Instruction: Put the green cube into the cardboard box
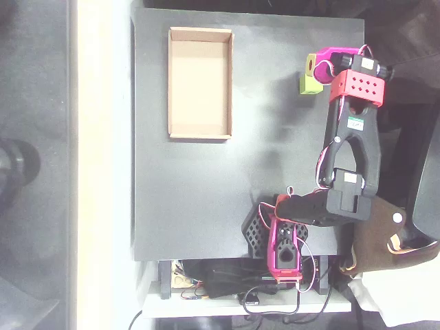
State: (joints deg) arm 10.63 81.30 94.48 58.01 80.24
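The green cube (309, 84) rests on the black table (275, 172) near its far right corner. My gripper (314, 71) is right over it, with its magenta finger (335, 56) and small yellow patch just above the cube in the picture. The view from above does not show whether the jaws are closed on the cube or only beside it. The cardboard box (200, 82), a shallow tan tray with nothing inside, lies at the upper left of the table, well to the left of the cube.
The arm's black links (354, 151) run down the table's right side to a base (283, 237) at the front edge. Cables and electronics (227, 285) sit below that edge. A brown piece (378, 237) lies off the table at right.
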